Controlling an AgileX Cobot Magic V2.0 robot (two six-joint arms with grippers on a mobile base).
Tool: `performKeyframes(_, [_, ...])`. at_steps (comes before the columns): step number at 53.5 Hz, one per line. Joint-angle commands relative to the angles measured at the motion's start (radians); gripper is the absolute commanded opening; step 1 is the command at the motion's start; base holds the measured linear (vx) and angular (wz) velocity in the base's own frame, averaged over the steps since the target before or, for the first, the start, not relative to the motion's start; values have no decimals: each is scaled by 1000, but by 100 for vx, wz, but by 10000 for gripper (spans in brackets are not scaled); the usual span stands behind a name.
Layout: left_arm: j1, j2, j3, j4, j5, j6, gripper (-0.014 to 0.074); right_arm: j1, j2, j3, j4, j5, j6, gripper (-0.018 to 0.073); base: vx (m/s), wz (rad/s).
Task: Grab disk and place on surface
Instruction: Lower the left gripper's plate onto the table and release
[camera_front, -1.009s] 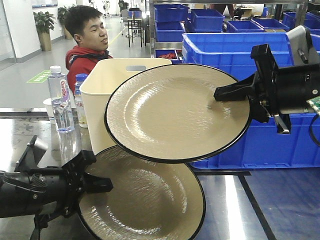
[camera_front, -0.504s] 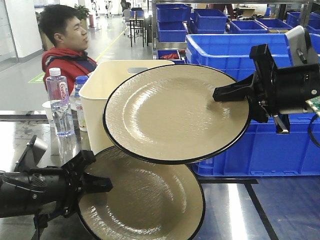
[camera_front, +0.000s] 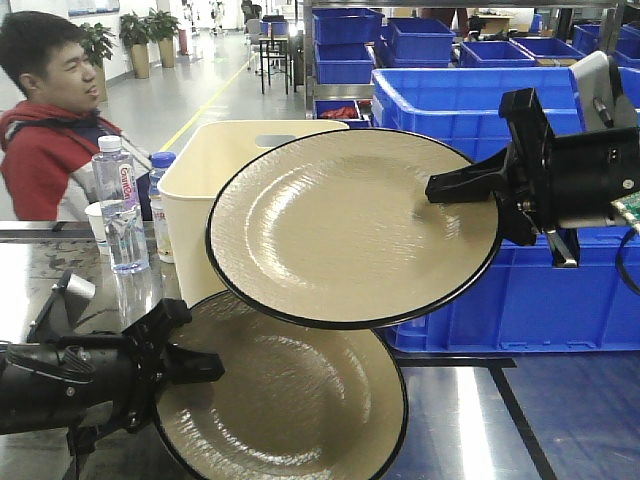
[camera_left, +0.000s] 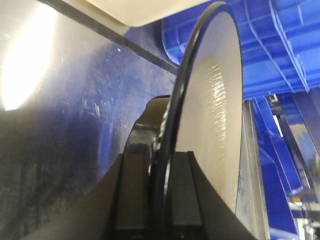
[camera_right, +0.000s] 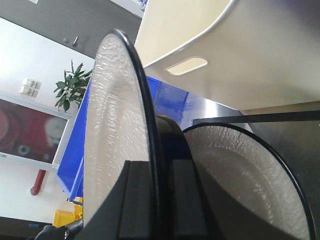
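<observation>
My right gripper (camera_front: 440, 190) is clamped on the rim of the upper disk (camera_front: 340, 225), held tilted in the air in front of the cream bin (camera_front: 200, 180). My left gripper (camera_front: 200, 368) pinches the lower disk (camera_front: 300, 400) by its rim, low over the glossy tabletop (camera_front: 470, 420); can't tell if it touches

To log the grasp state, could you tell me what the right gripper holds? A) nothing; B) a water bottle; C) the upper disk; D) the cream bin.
C: the right gripper is shut on the rim of the upper disk; the left gripper holds the lower disk.
</observation>
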Motion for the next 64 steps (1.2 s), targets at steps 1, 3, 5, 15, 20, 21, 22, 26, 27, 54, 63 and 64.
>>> performKeyframes(1, [-2, -21, -36, -86, -45, -13, 1, -2, -44, -39, 128, -80, -2, -8, 0, 0])
performKeyframes(3, [-2, -8, -36, -85, -36, -13, 1, -2, -44, -39, 128, -95, -2, -8, 0, 0])
performKeyframes(5, [-5, 10, -36, -85, -23, -13, 1, -2, -44, -39, 128, -105, -2, -8, 0, 0])
performKeyframes(15, [-60, 127, -36, -81, 28, 21, 1, -2, -44, -39, 128, -127, -2, -8, 0, 0])
performKeyframes(20, [-72, 167, -36, -81, 36, 21, 3, -2, -44, -39, 128, -123, -2, -8, 0, 0])
performKeyframes(21, [-72, 174, -36, -80, 39, 21, 3, -2, -44, -39, 128, -123, -2, -8, 0, 0])
performKeyframes(22, [-72, 179, -36, -80, 41, 21, 3, -2, -44, -39, 128, -123, -2, -8, 0, 0])
performKeyframes(26, [-71, 196, -36, -68, 40, 21, 4, -2, -44, -39, 128, -123, -2, -8, 0, 0])
performKeyframes(27, [-72, 199, -36, -59, 40, 21, 5, -2, -44, -39, 128, -123, -3, -8, 0, 0])
performKeyframes(54, [-72, 197, -39, 338, 26, 19, 395, -2, -44, -39, 66, -123, -9, -8, 0, 0])
performKeyframes(63, [-71, 135, -39, 415, 17, 35, 566, -2, -44, -39, 65, -105, -49, -8, 0, 0])
performKeyframes(64, [-69, 125, -39, 432, 14, 37, 575, -2, -44, -39, 64, -103, -50, -8, 0, 0])
